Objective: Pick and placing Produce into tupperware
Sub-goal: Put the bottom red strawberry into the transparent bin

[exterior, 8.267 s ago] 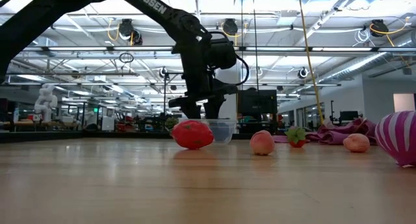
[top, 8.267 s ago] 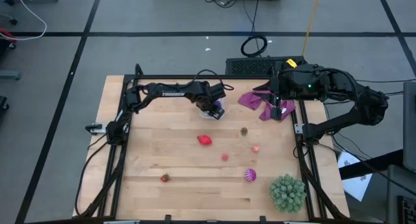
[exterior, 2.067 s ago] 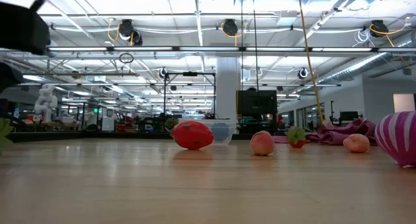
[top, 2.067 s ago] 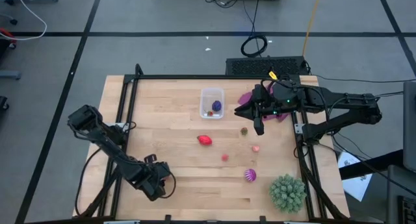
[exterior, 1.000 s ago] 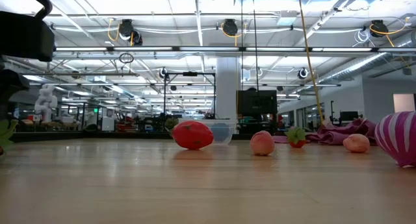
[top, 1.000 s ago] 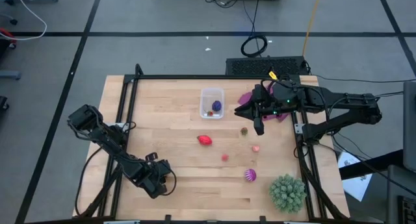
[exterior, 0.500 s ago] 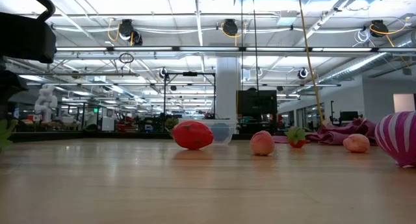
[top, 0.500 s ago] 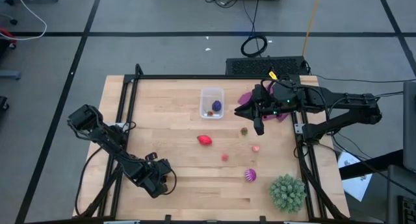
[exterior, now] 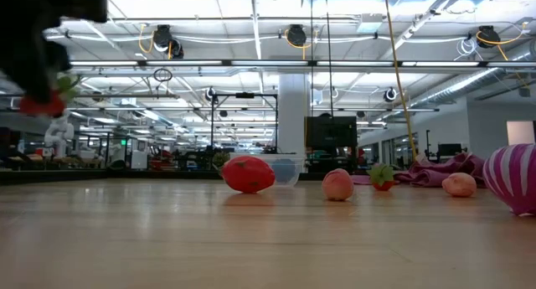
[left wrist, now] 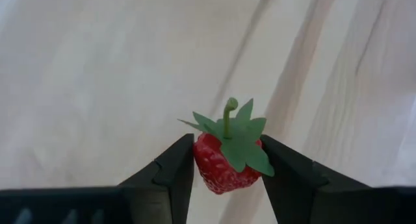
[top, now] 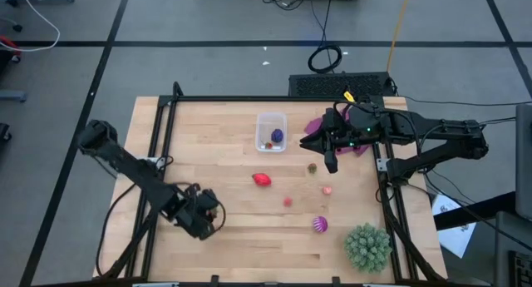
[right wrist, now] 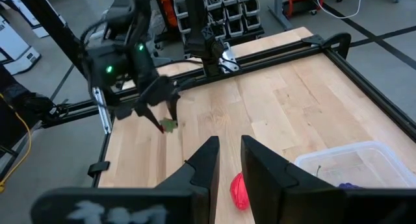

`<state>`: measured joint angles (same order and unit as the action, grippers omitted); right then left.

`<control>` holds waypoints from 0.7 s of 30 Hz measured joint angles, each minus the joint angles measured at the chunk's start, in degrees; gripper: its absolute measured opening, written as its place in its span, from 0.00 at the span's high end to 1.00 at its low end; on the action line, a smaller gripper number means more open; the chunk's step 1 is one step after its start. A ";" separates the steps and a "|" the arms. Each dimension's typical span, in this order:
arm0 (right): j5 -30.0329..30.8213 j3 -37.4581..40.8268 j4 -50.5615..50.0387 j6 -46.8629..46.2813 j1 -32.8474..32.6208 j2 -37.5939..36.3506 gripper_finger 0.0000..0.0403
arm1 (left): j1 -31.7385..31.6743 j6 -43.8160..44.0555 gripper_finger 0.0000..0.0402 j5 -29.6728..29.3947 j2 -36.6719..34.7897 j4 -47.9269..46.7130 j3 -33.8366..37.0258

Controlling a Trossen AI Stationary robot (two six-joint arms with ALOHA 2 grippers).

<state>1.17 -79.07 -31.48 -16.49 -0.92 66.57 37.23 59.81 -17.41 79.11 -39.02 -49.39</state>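
From above, the left gripper (top: 208, 219) hangs over the near left part of the table (top: 233, 129). A moment ago it sat a bit lower and nearer the front edge. The little red berry that lay on the wood there is gone from the boards. The clear tub (top: 271, 131) sits far off at the back, with a blue-purple piece and a small dark one already inside. A red fruit (top: 262, 180), a pink one (top: 288, 201), a brownish one (top: 312, 167), another pink one (top: 327, 189) and a striped ball (top: 320, 225) are still loose on the wood. The right gripper (top: 331, 162) waits by the purple cloth (top: 320, 126), keeping still now.

From table height, the strawberry (exterior: 43, 100) now hangs high in the air at the far left, under the dark arm. Before, that arm was down near the boards.

From the left wrist, the two fingers (left wrist: 170, 171) squeeze the strawberry from both sides, its green leaves up, well clear of the wood. I think it goes to the tub next.

From the right wrist, its own jaws sit close together with nothing between them.
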 joint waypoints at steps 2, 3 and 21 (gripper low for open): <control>0.00 0.00 0.00 0.00 0.01 0.00 0.86 | -2.45 -2.99 0.60 -0.95 -2.04 0.13 -0.02; 0.00 0.00 0.00 0.00 0.01 -0.02 0.86 | -3.84 -4.85 0.60 -1.37 -2.77 0.17 -0.02; 0.20 0.00 1.16 14.64 1.24 -0.57 0.86 | -51.79 -48.03 0.60 8.88 -1.50 36.83 -0.02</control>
<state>1.37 -79.07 -30.33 -1.85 0.31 66.00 -14.56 11.78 -8.53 77.61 -2.19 -49.41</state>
